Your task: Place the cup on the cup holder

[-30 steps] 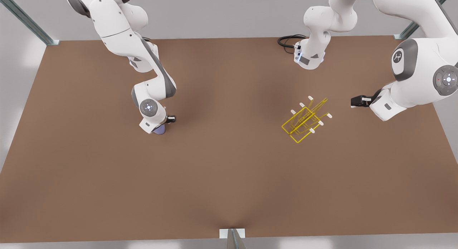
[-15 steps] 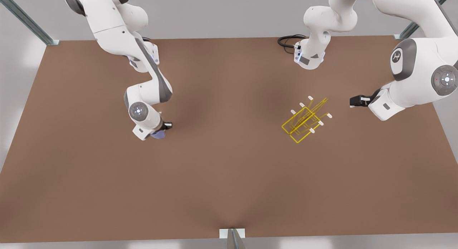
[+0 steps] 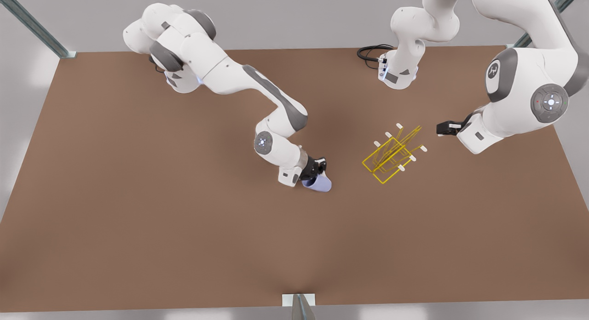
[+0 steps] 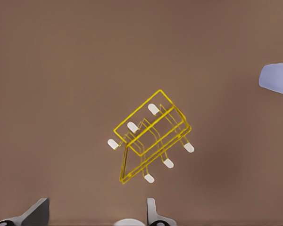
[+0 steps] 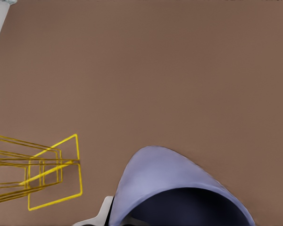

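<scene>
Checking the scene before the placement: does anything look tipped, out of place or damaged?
Nothing looks damaged. The cup is tilted, but only because the right gripper holds it. The cup holder sits on the table, apart from the cup. The left gripper waits open beside it.

Brown table (image 3: pixel 138 228) bearing cup holder (image 3: pixel 391 157)

No legible text — none anywhere.
</scene>
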Available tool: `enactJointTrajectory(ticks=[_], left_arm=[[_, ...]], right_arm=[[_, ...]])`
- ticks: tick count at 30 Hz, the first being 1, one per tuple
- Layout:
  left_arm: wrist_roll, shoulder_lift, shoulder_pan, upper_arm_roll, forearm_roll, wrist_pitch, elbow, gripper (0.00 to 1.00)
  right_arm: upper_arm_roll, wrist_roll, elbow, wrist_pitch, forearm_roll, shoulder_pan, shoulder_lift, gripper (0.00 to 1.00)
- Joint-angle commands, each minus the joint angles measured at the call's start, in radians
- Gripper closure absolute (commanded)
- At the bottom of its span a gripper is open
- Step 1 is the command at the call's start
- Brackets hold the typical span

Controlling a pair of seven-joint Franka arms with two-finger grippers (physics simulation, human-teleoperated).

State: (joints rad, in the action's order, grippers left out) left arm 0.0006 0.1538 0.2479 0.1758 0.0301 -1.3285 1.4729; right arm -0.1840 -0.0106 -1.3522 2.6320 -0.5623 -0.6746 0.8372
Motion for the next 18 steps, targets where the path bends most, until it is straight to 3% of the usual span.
enactJointTrajectory(ticks=[1,6,10,12,13,16,18], left_arm=[[-0.105,0.0,-0.004,0.001,0.001,0.009,0.0,0.0],[-0.117,0.0,-0.003,0.001,0.001,0.012,0.0,0.0],[-0.114,0.001,0.007,0.001,0.01,0.019,-0.002,0.0],[-0.119,-0.004,0.001,0.004,0.067,0.025,-0.043,0.0],[-0.119,-0.003,0.001,0.01,0.071,0.034,-0.042,0.0],[-0.122,0.02,0.007,0.008,0.079,0.014,-0.042,0.0],[-0.182,-0.092,0.001,0.007,0.071,-0.127,0.116,0.0]], right_arm=[[-0.018,0.296,0.004,0.351,-0.007,-0.016,0.028,0.79],[-0.078,0.314,-0.084,0.663,-0.002,-0.033,0.066,0.79],[-0.088,0.304,-0.111,0.688,-0.005,-0.02,0.085,0.79],[-0.302,0.242,-0.174,0.623,-0.011,0.157,0.085,0.79],[-0.367,0.238,-0.197,0.583,-0.011,0.233,0.091,0.79],[-0.396,0.239,-0.206,0.563,-0.01,0.253,0.105,0.79],[-0.397,0.242,-0.206,0.565,-0.005,0.251,0.138,0.79]])
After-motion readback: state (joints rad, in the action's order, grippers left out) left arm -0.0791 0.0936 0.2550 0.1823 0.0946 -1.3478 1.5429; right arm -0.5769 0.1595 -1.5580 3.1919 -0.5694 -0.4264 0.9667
